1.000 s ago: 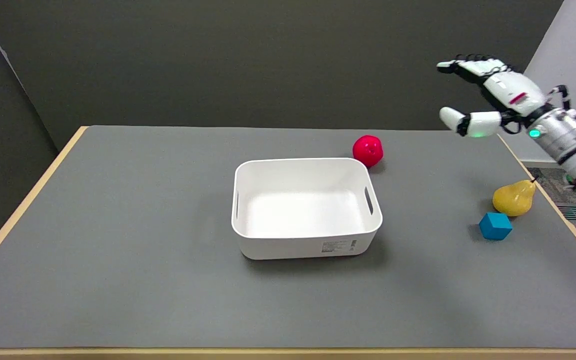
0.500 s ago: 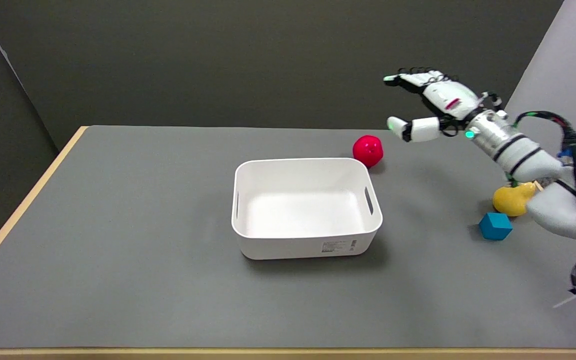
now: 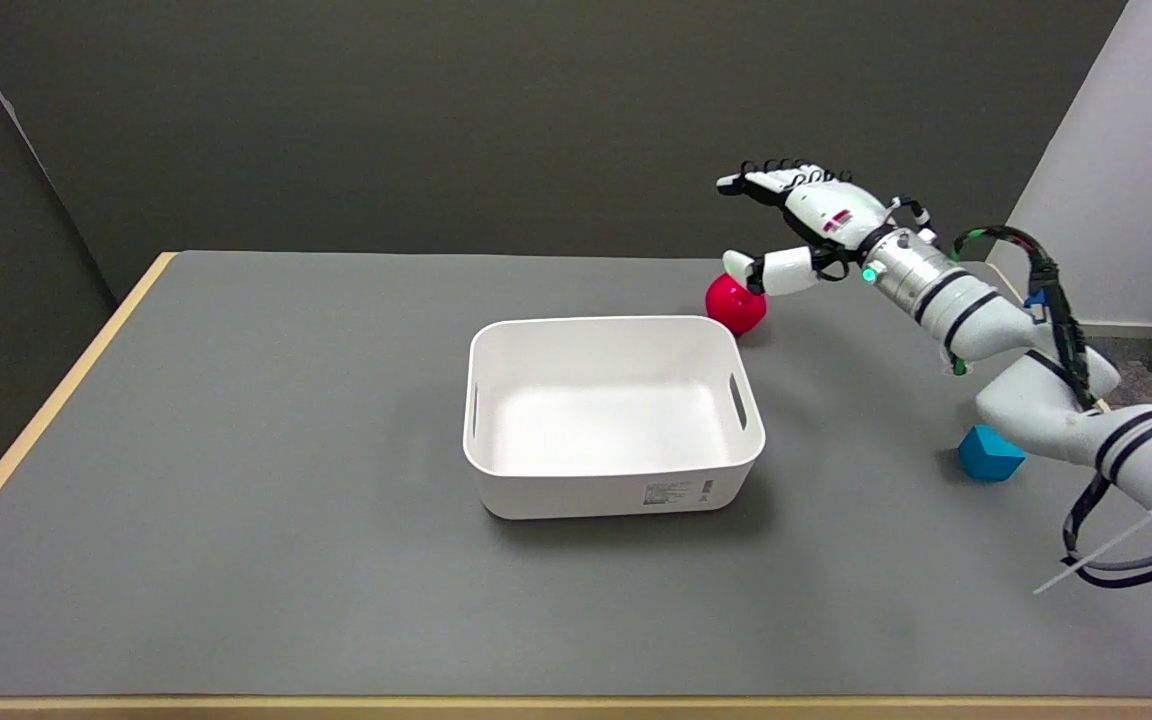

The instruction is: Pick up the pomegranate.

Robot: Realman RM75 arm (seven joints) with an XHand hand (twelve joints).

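Note:
The pomegranate (image 3: 734, 306) is a red round fruit lying on the grey table just behind the far right corner of the white bin. My right hand (image 3: 798, 222) hovers above and slightly right of it, fingers spread and holding nothing. Its thumb tip overlaps the fruit's upper right edge in the picture; whether it touches cannot be told. The rest of the hand is up in the air, stretched out to the left.
A white bin (image 3: 612, 412) stands mid-table, right in front of the pomegranate. A blue cube (image 3: 988, 454) lies at the right, partly behind my forearm. The table's right edge (image 3: 1009, 285) runs close behind the arm.
My right hand has swung left and down from the table's right side to just over the pomegranate. The forearm now hides the yellow pear. The pomegranate has not moved.

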